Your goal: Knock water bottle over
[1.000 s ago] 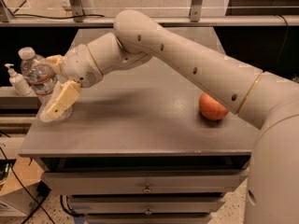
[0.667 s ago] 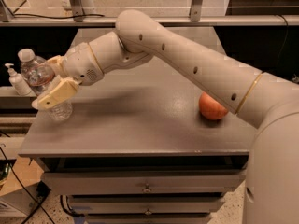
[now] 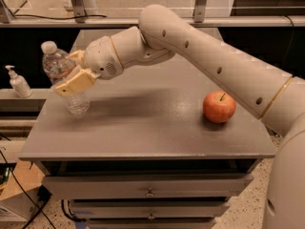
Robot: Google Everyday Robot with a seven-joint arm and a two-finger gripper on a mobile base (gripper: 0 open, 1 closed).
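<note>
Gray cabinet top (image 3: 143,128) carries the bottle (image 3: 58,65) near its left edge, base on the surface and cap leaning up and to the left, with an apple (image 3: 219,107) well apart at the right. Reaching in from the right, the gripper (image 3: 71,84) lies across the bottle's lower half, touching it; it is clenched on the bottle. Off the left edge stands a pump dispenser (image 3: 18,82).

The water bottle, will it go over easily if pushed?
Probably not while it is gripped: the water bottle is tall, narrow, and leans, but the gripper is clenched across its middle. Clear and seemingly empty, it's likely light. Being round, it may roll if it does tip.
</note>
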